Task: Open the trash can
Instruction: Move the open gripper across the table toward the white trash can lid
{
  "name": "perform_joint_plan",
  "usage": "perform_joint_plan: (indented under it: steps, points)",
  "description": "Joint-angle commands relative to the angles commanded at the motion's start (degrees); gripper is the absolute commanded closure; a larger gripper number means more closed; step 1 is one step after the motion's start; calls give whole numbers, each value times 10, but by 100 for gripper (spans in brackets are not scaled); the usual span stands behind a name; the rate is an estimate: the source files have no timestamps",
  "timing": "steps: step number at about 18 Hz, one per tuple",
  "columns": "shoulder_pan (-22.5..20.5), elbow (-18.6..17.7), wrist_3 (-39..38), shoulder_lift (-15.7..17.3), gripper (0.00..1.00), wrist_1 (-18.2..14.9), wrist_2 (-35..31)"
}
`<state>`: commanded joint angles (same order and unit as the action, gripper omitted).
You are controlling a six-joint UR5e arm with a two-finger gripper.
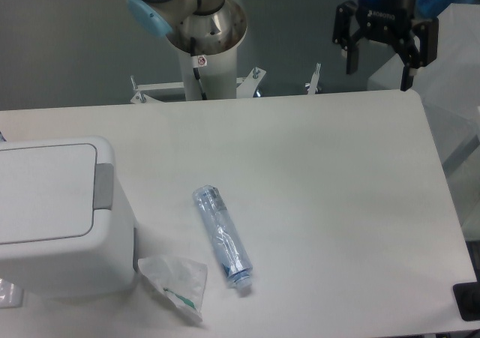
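Note:
The trash can is a large white boxy bin at the table's left front, its flat lid down and a grey push tab on its right edge. My gripper hangs open high over the table's far right edge, far from the bin, with nothing between its fingers.
A clear plastic bottle lies on the table right of the bin. A crumpled clear wrapper sits at the bin's front right corner. The arm's base column stands behind the table's far edge. The table's right edge slants inward.

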<state>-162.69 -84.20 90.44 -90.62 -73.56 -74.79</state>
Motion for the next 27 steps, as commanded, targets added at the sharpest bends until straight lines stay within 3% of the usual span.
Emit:
perform_joint_plan:
  steps: [6,9,12,17,23,27]
  points:
    - [3,-1,-21,2,0,0,-1]
    - [9,-1,-110,3,0,0,7]
    - [61,0,-210,-4,0,5,5]
    - [125,-2,-349,-18,0,55,5]
    - [208,-5,-595,-28,0,119,5]
    - [256,-20,-681,-33,0,146,5]
